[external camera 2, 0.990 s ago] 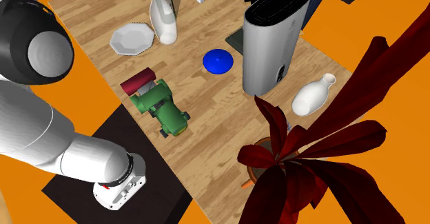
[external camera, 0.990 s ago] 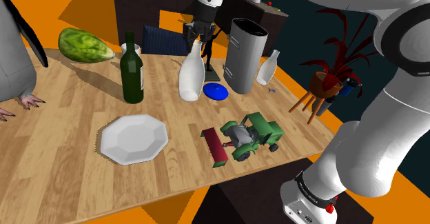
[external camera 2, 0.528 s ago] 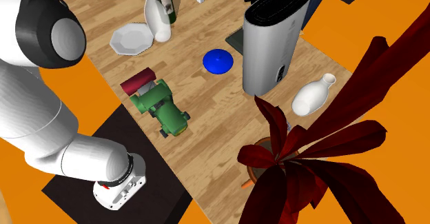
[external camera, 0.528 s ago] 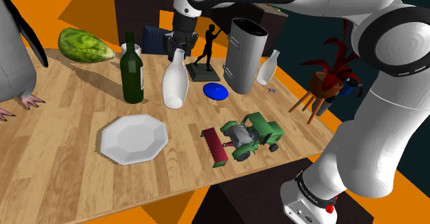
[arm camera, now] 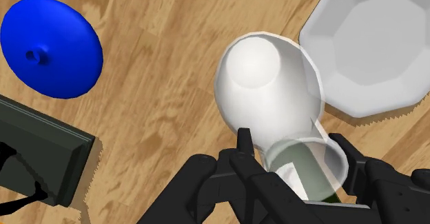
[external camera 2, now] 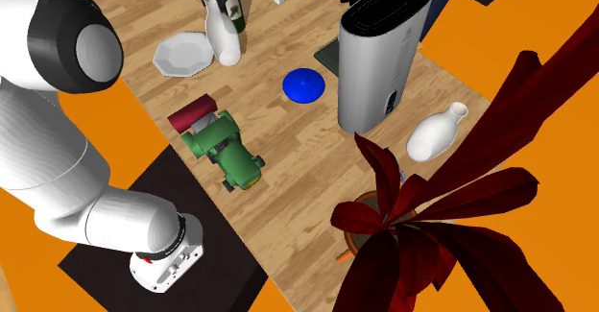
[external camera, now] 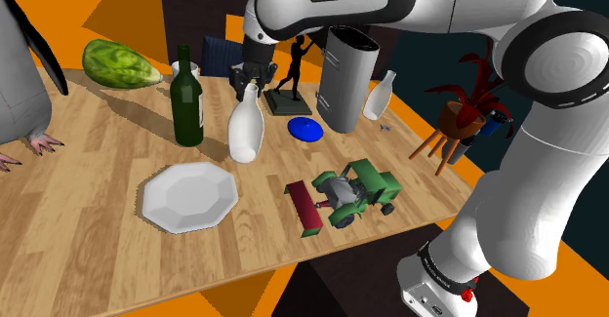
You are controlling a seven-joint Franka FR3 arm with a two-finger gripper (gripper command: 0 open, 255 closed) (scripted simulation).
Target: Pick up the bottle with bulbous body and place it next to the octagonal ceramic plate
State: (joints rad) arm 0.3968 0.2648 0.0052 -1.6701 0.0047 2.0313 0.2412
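White bottle (external camera: 245,130): on the table (external camera: 88,198), just beside the plate (external camera: 188,196), at about 1 o'clock of it in the shoulder view. In the second exterior view the white bottle (external camera 2: 226,36) stands at 3 o'clock of the plate (external camera 2: 182,53), close to its rim. I cannot tell whether the base rests on the wood or hangs just above it.

Gripper (external camera: 251,83): closed to a narrow gap on the neck, just under the mouth. In the wrist view the gripper (arm camera: 293,150) has one finger on each side of the neck, and the round body (arm camera: 269,95) spreads out beyond them. Nothing else is held.

Axis: the long axis is close to upright, mouth up, base down. There is a small lean, with the mouth tipped toward 1 o'clock in the shoulder view.

Neighbours: green bottle (external camera: 186,100) near, at 10 o'clock; blue disc (external camera: 305,128) at 3 o'clock; toy tractor (external camera: 351,190) well apart at 4 o'clock.

Risks (judgement):
- The grip is high on a thin neck with the heavy body below, so the body may swing or slide down through the fingers.
- Letting go while it leans could topple it, most likely toward the blue disc.
- The base is close to the plate rim (arm camera: 375,43). Landing on it would leave the bottle rocking.
- The gripper passes near the green bottle, and a sideways exit could knock it.
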